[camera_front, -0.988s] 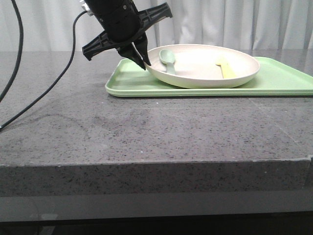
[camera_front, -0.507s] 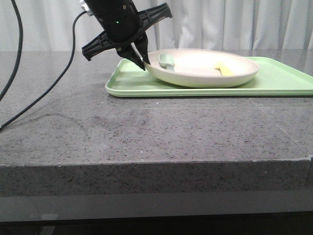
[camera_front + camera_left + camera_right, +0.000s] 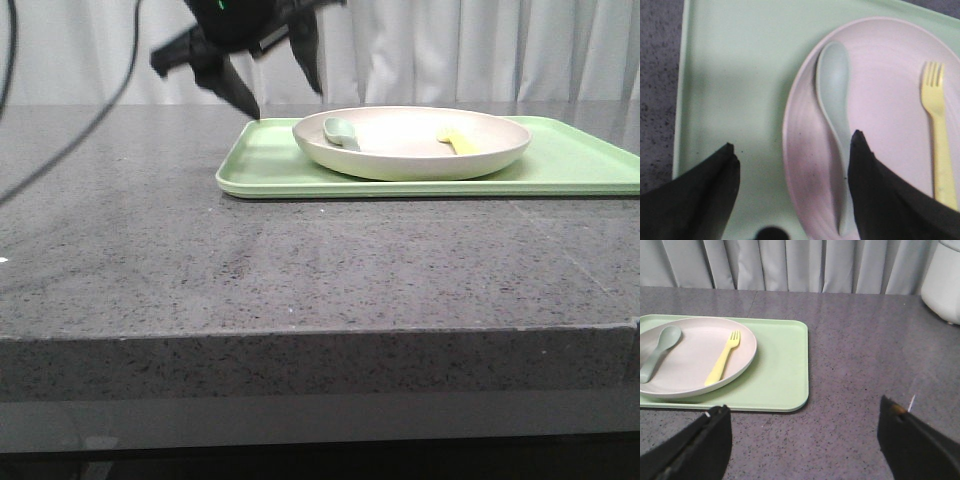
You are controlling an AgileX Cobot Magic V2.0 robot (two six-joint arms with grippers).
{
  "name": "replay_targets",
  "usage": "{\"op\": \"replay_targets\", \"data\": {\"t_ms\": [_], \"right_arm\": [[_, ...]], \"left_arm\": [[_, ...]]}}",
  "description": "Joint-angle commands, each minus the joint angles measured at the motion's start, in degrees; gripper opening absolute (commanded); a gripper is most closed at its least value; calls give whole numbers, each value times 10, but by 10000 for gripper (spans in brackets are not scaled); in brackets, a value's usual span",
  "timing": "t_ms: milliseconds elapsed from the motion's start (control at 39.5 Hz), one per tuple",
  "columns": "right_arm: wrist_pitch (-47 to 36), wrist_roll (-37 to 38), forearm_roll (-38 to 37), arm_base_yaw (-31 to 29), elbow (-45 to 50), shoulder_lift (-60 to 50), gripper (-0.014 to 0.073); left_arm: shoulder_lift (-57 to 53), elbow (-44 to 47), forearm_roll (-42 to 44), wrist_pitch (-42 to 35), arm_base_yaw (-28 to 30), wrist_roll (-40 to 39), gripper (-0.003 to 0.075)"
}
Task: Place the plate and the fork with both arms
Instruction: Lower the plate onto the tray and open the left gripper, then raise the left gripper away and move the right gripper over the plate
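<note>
One plate (image 3: 411,143), one fork (image 3: 459,141), one spoon (image 3: 341,131), one green tray (image 3: 270,165).
Plate sat flat on tray, fork right, spoon left inside it. Left gripper (image 3: 268,82) hovered above tray's left end, jaws wide, empty; right gripper (image 3: 802,440) likewise, over bare table (image 3: 300,270).

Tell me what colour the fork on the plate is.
Pale yellow. The fork shows best in the right wrist view, lying on the off-white plate.

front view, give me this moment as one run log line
left gripper: open, above tray edge | right gripper: open, over bare table | plate: flat on tray | fork, spoon: in plate
</note>
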Motion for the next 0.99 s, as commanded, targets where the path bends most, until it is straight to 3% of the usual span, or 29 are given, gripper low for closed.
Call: {"op": "replay_targets", "data": {"t_ms": [0, 152, 329, 481, 735, 963], "right_arm": [[-20, -2, 19, -3, -28, 23, 615], [52, -3, 26, -3, -73, 71, 615], [155, -5, 30, -3, -150, 166, 615], [193, -36, 74, -3, -197, 229, 615], [235, -118, 190, -1, -272, 328, 615], [270, -123, 196, 35, -350, 414, 612]], "left_arm": [[-79, -22, 1, 16, 5, 77, 463], [-156, -11, 0, 125, 19, 192, 463], [-279, 105, -29, 122, 59, 268, 463], [-377, 208, -73, 106, 93, 333, 463], [-522, 348, -74, 98, 129, 335, 463], [-598, 416, -54, 98, 129, 335, 463]]}}
